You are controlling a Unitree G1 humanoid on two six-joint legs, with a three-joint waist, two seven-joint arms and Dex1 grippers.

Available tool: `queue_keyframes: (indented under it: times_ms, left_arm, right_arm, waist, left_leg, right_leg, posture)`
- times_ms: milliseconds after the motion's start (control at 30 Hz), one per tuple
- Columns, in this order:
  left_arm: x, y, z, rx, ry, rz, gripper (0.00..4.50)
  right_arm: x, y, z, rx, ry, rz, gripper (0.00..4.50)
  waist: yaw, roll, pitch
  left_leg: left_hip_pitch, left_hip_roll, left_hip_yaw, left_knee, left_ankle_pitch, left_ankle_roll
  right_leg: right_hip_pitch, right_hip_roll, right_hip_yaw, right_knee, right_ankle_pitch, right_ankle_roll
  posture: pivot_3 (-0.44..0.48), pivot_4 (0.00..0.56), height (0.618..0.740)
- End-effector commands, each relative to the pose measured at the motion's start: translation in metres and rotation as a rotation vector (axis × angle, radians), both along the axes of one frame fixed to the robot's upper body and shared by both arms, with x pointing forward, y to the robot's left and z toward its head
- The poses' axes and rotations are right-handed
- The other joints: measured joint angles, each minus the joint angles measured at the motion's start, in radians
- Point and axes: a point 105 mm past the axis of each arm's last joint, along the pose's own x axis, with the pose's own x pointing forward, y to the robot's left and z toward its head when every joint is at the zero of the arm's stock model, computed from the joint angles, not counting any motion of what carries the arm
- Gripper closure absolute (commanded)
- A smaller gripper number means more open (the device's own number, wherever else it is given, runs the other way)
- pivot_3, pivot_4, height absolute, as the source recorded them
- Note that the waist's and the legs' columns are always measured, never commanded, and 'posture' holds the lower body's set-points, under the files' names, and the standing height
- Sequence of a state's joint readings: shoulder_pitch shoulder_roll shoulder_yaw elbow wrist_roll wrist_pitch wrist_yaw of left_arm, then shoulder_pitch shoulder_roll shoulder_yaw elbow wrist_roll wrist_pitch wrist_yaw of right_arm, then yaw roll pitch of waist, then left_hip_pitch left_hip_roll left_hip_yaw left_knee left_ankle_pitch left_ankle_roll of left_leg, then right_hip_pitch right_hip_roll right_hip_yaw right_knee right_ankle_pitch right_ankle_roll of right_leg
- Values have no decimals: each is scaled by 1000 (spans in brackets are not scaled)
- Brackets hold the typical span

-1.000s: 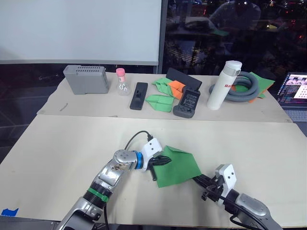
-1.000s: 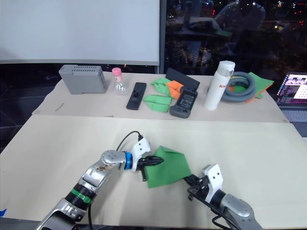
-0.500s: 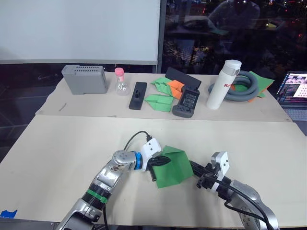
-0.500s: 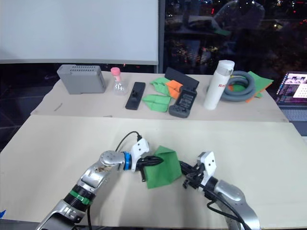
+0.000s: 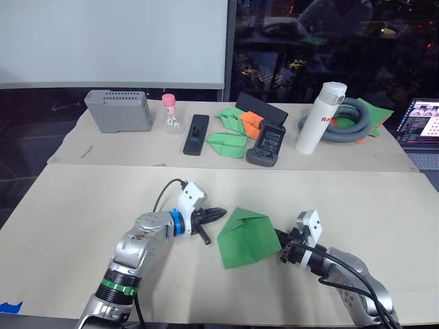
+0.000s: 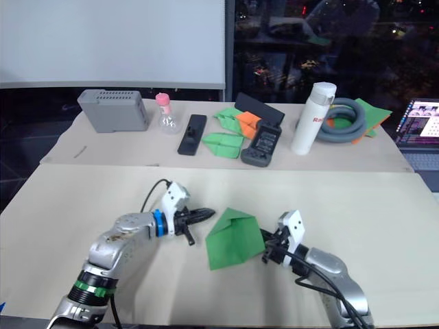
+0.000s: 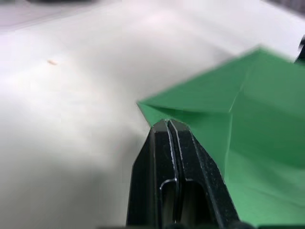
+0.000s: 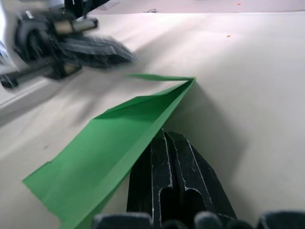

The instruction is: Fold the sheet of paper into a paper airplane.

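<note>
Lying between both grippers: the sheet of paper (image 5: 248, 236)

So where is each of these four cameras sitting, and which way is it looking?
Left eye view: on the head, looking forward and down at the table; both arms show.
Right eye view: the head's other eye, same scene.
Left wrist view: on the left wrist, looking along the shut left gripper at the sheet of paper.
Right wrist view: on the right wrist, looking along the shut right gripper beside the paper.
All share the green sheet.
</note>
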State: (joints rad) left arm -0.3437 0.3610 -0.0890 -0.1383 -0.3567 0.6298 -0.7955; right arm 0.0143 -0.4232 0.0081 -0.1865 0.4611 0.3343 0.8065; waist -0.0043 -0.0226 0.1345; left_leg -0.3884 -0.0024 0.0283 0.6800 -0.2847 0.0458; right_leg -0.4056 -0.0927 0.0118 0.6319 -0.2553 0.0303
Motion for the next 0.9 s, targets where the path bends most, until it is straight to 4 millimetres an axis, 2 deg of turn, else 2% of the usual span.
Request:
queue_keyframes:
  times_ms: [33, 100, 200, 367, 467, 667, 900]
  left_arm:
    - [5, -8, 30, -101, -59, -22, 4500]
    - [5, -18, 32, -119, -58, -53, 4500]
    - [5, -33, 22, -93, -38, -80, 4500]
    - [4, -46, -23, 68, 15, -137, 4500]
    - [-3, -54, -43, 119, 28, -188, 4500]
    - [2, -64, -37, 54, 9, -186, 4500]
    - [0, -53, -43, 67, 25, -154, 4500]
  right_arm:
    - [1, 2, 9, 6, -43, 21, 4469]
    - [1, 3, 8, 4, -44, 22, 4469]
    - [0, 4, 7, -2, -45, 22, 4469]
    - [-2, 5, 11, -19, -61, 29, 4469]
    - [0, 7, 23, -3, -96, 27, 4469]
    - [-2, 22, 40, 12, -139, 68, 4469]
    - [-6, 35, 34, -6, -111, 130, 4469]
  waist:
    - [6, 0, 0]
    - [13, 0, 0]
    - [16, 0, 0]
    - [13, 0, 0]
    - [13, 0, 0]
    - [18, 0, 0]
    - [16, 0, 0]
  left_leg:
    - [0, 0, 0, 0, 0, 0]
    - [0, -1, 0, 1, 0, 0]
    - [1, -3, 1, 1, 0, 1]
    - [1, -3, 2, 1, 0, 1]
    - [1, -2, 2, 1, 0, 0]
    - [1, -2, 2, 2, 0, 0]
    - [1, -2, 2, 2, 0, 1]
  right_leg:
    - [0, 0, 0, 0, 0, 0]
    - [1, 1, -1, 0, 0, 0]
    - [1, 3, -2, 0, 0, 0]
    - [1, 6, -1, 0, 0, 1]
    - [1, 8, -1, 0, 0, 1]
    - [2, 6, -1, 0, 0, 1]
    - [2, 6, -1, 1, 0, 1]
  posture:
    - [0, 150, 740]
    - [0, 150, 740]
    - [0, 150, 740]
    - [0, 150, 740]
    - [0, 150, 740]
    - [0, 150, 740]
    - [0, 150, 740]
